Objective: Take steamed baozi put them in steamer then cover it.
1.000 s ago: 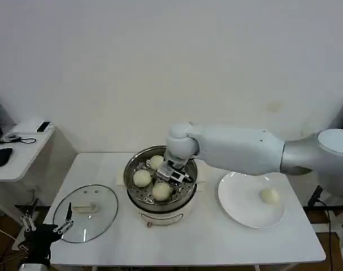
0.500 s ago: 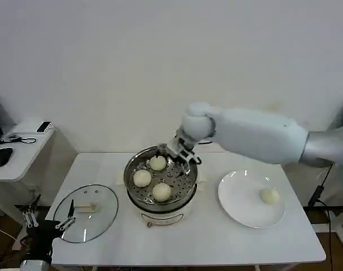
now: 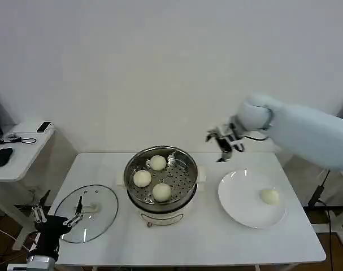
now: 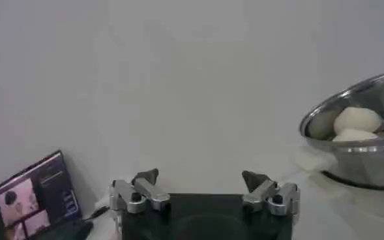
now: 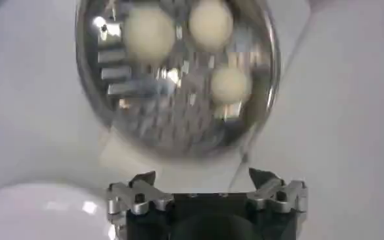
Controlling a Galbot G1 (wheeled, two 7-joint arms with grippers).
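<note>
My right gripper (image 3: pixel 222 148) hangs in the air with its jaws spread wide and nothing between them, up above the gap between the steamer (image 3: pixel 161 183) and the white plate (image 3: pixel 239 212). From there the steamer lies at about eight o'clock in the head view, the plate at about five. Seen from my right wrist, the two fingertips (image 5: pixel 141 180) stand well apart, and the steamer (image 5: pixel 257 111) sits beyond them with its perforated tray bare of any cover.

Three steamed baozi (image 3: pixel 152 178) rest on that tray, apart from one another. A fourth bun (image 3: pixel 269 196) lies alone on the plate, toward its three o'clock side.

My left gripper (image 3: pixel 57 217) waits low at the table's left corner, jaws also wide and empty, just beside the glass lid (image 3: pixel 100 217), which lies flat on the white table (image 3: pixel 205 243) at nine o'clock of the steamer.
</note>
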